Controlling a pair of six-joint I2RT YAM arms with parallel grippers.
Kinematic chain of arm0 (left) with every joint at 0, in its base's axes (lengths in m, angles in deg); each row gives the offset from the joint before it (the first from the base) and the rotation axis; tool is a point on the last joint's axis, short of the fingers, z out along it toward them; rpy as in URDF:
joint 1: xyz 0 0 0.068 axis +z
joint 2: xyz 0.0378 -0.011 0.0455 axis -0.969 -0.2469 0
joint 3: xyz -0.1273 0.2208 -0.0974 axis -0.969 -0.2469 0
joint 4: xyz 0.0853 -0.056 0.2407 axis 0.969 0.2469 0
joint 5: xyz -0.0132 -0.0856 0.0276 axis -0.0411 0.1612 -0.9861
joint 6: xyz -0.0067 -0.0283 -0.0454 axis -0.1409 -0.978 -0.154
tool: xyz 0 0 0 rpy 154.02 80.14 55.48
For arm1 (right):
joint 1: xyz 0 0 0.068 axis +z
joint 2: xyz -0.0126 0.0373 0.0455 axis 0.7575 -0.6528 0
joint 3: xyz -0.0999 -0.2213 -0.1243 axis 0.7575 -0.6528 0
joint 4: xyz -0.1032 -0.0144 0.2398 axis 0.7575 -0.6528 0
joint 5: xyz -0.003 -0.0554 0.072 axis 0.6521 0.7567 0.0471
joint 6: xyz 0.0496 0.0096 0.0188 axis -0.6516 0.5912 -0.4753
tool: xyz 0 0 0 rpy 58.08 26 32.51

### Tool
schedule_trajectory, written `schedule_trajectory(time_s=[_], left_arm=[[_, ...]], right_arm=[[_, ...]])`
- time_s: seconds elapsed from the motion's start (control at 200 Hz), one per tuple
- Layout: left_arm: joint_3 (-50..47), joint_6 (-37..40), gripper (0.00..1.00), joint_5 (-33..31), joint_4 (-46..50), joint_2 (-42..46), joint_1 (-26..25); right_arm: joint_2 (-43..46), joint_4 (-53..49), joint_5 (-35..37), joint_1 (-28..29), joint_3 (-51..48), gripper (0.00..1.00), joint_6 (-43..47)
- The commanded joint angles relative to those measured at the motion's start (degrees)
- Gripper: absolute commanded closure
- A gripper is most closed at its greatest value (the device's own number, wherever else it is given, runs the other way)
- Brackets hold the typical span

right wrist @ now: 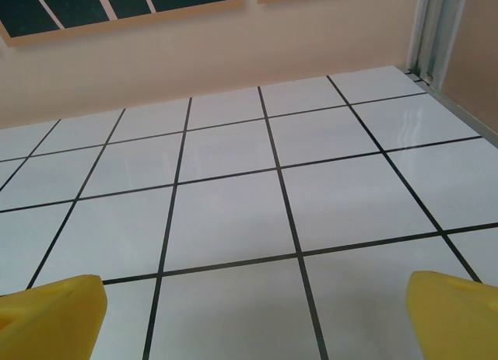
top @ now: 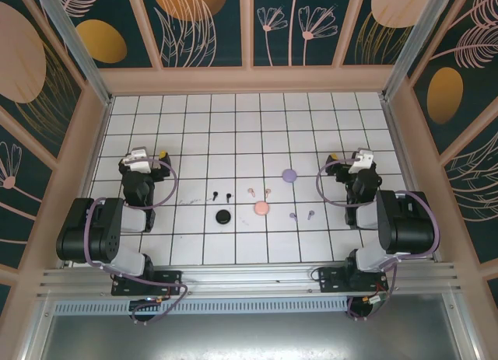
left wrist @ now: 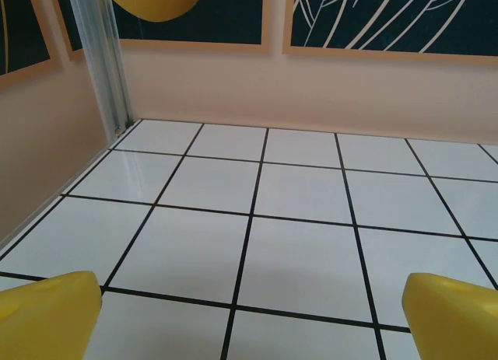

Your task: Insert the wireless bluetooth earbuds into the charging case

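Six tiny earbuds lie in pairs on the white tiled floor [top: 233, 127] between the arms: a black pair [top: 221, 195], a pink pair [top: 259, 192] and a lilac pair [top: 301, 214]. Close to them lie three round disc-shaped charging cases: black [top: 223, 216], pink [top: 261, 208] and lilac [top: 289, 175]. My left gripper [top: 144, 152] [left wrist: 253, 321] sits at the left, well away from the black pair, open and holding nothing. My right gripper [top: 359, 154] [right wrist: 253, 317] sits at the right, also open and holding nothing. Yellow fingertips [left wrist: 47, 313] [right wrist: 451, 309] frame bare tiles.
Peach walls [top: 249, 80] with dark floral panels enclose the floor on three sides. An aluminium post [left wrist: 105, 64] stands in the far left corner and another post [right wrist: 440, 33] in the far right corner. The arm bases [top: 148, 278] stand on the near rail.
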Motion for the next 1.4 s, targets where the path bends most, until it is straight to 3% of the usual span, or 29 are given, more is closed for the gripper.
schedule_trajectory(time_s=[0.0, 1.061, 1.276, 1.391], left_arm=[[0.0, -0.9, 0.01, 0.3, -0.9, 0.1, 0.2], [0.0, -0.9, 0.01, 0.1, -0.8, 0.4, 0.2], [6.3, -1.6, 0.01, -2.1, 16.0, 7.7, 0.2], [10.4, -3.6, 0.01, -2.0, 25.1, 12.3, 0.2]], right_arm=[[-0.2, 1.3, -1.5, -0.4, 1.0, 0.01, 0.8], [0.3, 1.4, -0.9, -0.8, 0.7, 0.01, -0.1], [16.4, -23.3, 6.2, 0.2, 7.6, 0.01, -5.1], [21.6, -42.8, 13.9, 0.1, 16.3, 0.01, -20.8]])
